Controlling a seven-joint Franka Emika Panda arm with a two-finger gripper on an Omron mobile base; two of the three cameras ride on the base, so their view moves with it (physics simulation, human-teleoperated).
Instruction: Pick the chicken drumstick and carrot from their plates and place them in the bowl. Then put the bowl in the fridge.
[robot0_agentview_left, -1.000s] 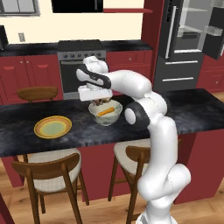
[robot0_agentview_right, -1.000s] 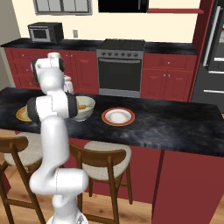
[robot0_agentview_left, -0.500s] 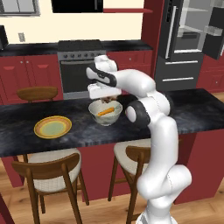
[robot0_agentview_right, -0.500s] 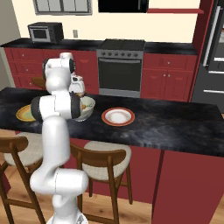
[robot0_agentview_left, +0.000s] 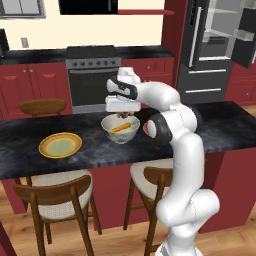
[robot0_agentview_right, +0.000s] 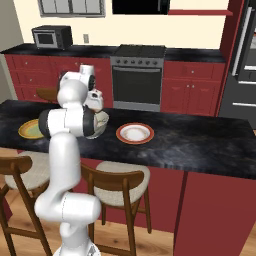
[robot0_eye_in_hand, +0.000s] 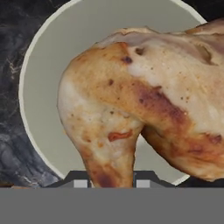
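Your end effector (robot0_agentview_left: 121, 114) pinches the chicken drumstick (robot0_eye_in_hand: 144, 109) directly above the bowl (robot0_agentview_left: 120, 129), where the carrot (robot0_agentview_left: 122, 127) already lies; left for you are its release and carrying the bowl to the open fridge (robot0_agentview_left: 215, 45).

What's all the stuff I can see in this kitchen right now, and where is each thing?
chicken drumstick: one, golden-brown, held in the gripper above the bowl
carrot: one, orange, lying in the bowl
bowl: one, cream-white, on the dark counter
plates: two; yellow-rimmed left of the bowl, red-rimmed right of it
fridge: one, dark grey, door open, back right
oven: one, steel, back wall
microwave: one, dark, far counter
chairs: wooden, at the counter
gripper: one, white, closed on the drumstick over the bowl
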